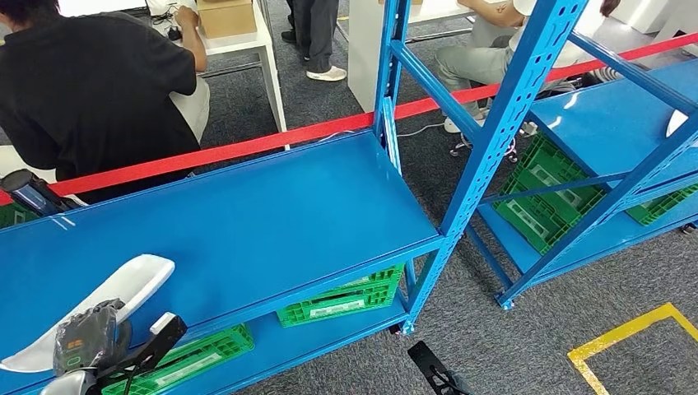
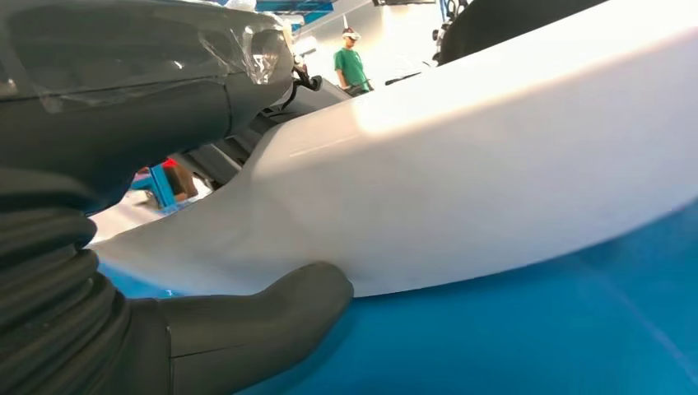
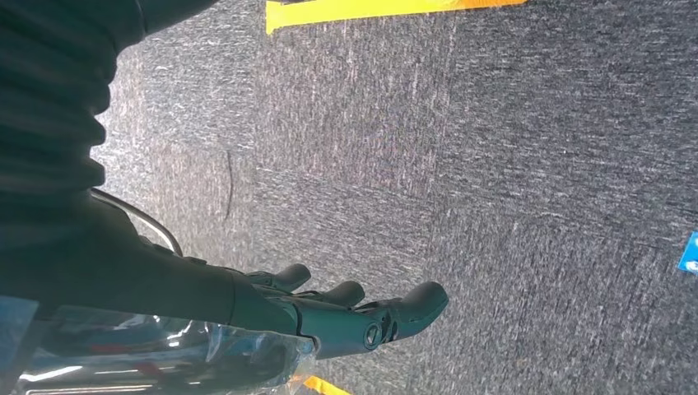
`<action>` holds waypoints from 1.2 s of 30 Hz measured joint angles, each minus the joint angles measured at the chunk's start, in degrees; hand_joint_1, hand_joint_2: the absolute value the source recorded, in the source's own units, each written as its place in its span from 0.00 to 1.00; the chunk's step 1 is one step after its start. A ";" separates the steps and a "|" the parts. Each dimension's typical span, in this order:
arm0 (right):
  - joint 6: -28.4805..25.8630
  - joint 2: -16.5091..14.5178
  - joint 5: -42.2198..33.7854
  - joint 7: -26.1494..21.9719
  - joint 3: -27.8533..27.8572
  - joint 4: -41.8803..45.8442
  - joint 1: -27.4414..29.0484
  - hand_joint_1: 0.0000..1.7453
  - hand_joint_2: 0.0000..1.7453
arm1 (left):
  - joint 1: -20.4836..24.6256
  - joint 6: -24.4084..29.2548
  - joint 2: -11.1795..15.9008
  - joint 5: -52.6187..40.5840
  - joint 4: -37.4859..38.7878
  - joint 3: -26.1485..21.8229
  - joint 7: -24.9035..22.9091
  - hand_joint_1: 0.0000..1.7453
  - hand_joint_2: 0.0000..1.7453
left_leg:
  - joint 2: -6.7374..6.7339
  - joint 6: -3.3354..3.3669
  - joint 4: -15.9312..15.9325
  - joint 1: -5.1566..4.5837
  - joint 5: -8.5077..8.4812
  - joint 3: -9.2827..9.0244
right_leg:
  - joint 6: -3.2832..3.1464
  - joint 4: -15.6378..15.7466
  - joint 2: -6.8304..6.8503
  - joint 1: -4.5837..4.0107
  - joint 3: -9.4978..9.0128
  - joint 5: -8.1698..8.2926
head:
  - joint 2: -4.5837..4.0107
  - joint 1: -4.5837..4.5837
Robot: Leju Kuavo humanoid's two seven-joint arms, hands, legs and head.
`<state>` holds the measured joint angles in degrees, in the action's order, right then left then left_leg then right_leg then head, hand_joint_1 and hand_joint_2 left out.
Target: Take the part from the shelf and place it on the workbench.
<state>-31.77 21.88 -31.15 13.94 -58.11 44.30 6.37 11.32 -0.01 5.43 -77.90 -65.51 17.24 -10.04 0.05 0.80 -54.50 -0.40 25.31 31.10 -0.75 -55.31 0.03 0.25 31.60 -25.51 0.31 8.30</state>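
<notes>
The white part (image 1: 99, 300) lies on the blue shelf (image 1: 272, 214), its long axis slanted away from the left hand (image 1: 90, 341), which is placed at its near end; whether it is gripped cannot be told. The right hand (image 3: 346, 313) hangs released, farther off, over the carpet.

Even overhead light, all views sharp.
Soft glare streaks the blue shelf (image 1: 247, 222); the white part (image 2: 494, 156) nearly washes out close up.
</notes>
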 joint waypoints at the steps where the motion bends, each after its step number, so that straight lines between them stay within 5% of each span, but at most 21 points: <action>1: 0.09 -0.05 0.17 0.00 0.22 0.00 0.09 0.00 1.00 | 0.03 0.12 -0.01 0.30 -0.04 0.01 0.01 1.00 1.00 | 0.00 0.00 0.00 0.00 0.00 0.00 | 0.00 0.00 0.00 0.00 0.00 0.00 | 0.00 0.00; 16: 1.30 -0.50 2.45 0.23 2.33 0.00 0.31 0.00 1.00 | -0.60 3.41 0.04 3.70 -2.03 -0.04 0.92 1.00 1.00 | 0.00 0.00 0.00 0.00 0.00 0.05 | 0.00 0.00 0.00 0.00 0.06 0.00 | 0.00 -0.01; 25: 1.31 -0.70 2.04 -0.44 3.66 0.00 1.27 0.00 1.00 | -1.65 7.83 -1.14 31.75 -7.92 -2.56 12.92 1.00 1.00 | 0.00 0.00 -0.01 -0.01 0.00 0.12 | 0.00 0.00 0.00 0.01 0.10 0.00 | 0.00 0.01; 36: 1.35 -0.68 1.83 -0.57 4.02 0.00 1.36 0.00 1.00 | -2.02 7.80 -1.78 35.42 -10.95 -3.70 14.10 1.00 1.00 | 0.00 0.00 -0.01 -0.01 -0.01 0.11 | 0.00 0.00 0.00 0.01 0.11 0.00 | 0.00 0.00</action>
<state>-30.42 21.20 -29.32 13.38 -54.10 44.30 7.74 9.30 7.80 3.65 -42.49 -76.46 13.53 4.06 0.05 0.80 -54.51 -0.41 25.30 31.21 -0.75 -55.32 0.03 0.26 31.72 -25.50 0.31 8.30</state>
